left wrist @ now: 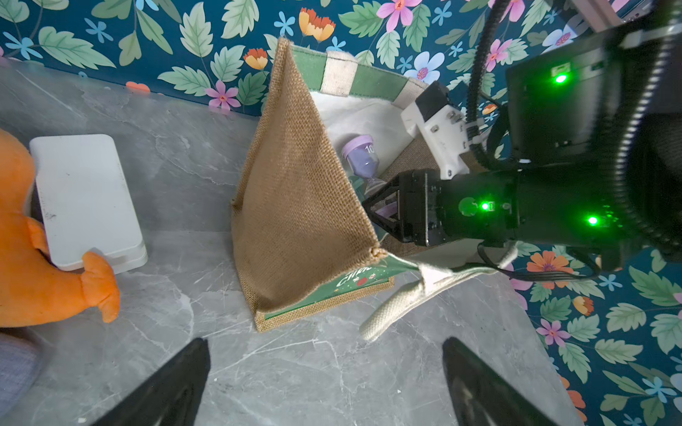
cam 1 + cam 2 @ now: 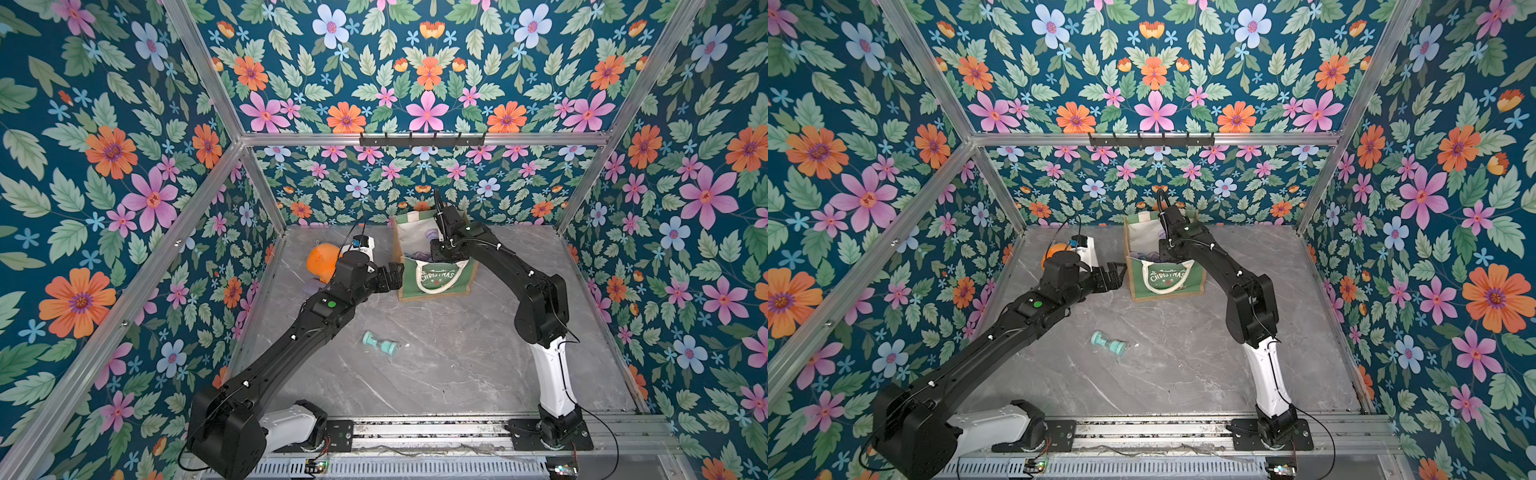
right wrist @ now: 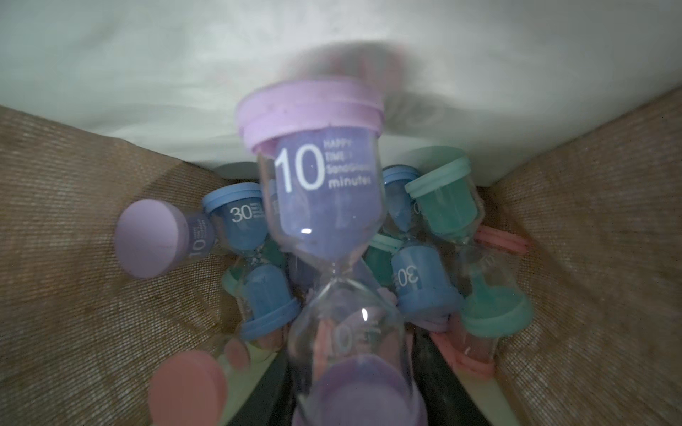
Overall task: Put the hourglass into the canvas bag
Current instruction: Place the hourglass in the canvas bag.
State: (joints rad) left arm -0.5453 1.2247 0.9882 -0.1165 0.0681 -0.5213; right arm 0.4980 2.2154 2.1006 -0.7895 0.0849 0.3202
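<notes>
Hourglass (image 3: pixel 326 221) label: "10 minutes"

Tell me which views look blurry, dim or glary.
Right wrist view: dim inside the boxy tan canvas bag, the purple-capped glass hourglass sharp at its print, smeared at its far cap, nearest pink caps out of focus. Left wrist view: crisp, green lights glaring. Both top views: evenly lit, sharp.

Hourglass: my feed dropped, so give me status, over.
Left gripper open, empty, beside bag. Right gripper shut on purple hourglass, down inside bag. Other hourglasses piled beneath; teal hourglass lying on table.
</notes>
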